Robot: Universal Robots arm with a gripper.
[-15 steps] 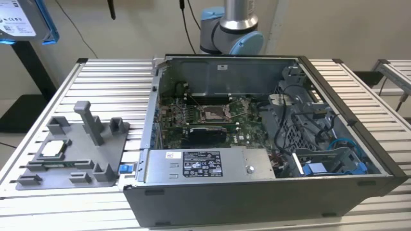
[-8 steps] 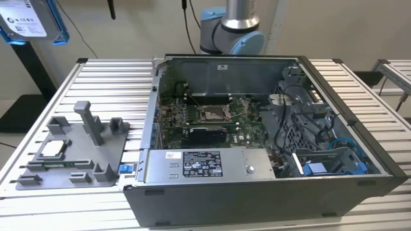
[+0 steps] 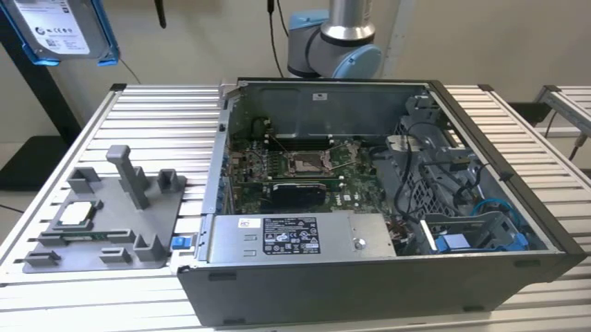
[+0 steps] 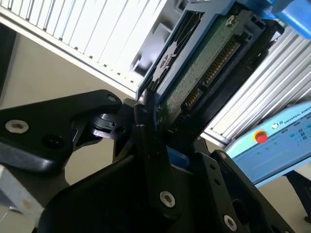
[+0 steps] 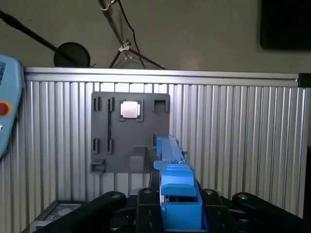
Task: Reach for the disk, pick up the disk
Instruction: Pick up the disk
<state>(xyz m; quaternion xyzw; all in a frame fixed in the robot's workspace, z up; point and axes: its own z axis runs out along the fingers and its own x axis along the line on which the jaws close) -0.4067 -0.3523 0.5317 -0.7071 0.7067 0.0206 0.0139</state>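
Observation:
The disk [image 3: 63, 29] hangs high at the exterior view's far left, well above the table, with its white label facing out and a blue frame along its edges. In the first wrist view its blue frame edge [image 5: 172, 167] stands upright between my black fingers, and my gripper [image 5: 170, 199] is shut on it. The second wrist view shows the disk's green circuit-board side [image 4: 204, 63] clamped in the gripper [image 4: 158, 124].
An open computer case [image 3: 305, 304] takes up the middle of the slatted metal table [image 3: 157, 117]. A grey fixture plate [image 3: 138, 228] to the exterior view's left carries a small square chip [image 3: 76, 213]. The arm's base [image 3: 333, 41] stands behind the case. A blue pendant [image 4: 277, 141] lies off the table.

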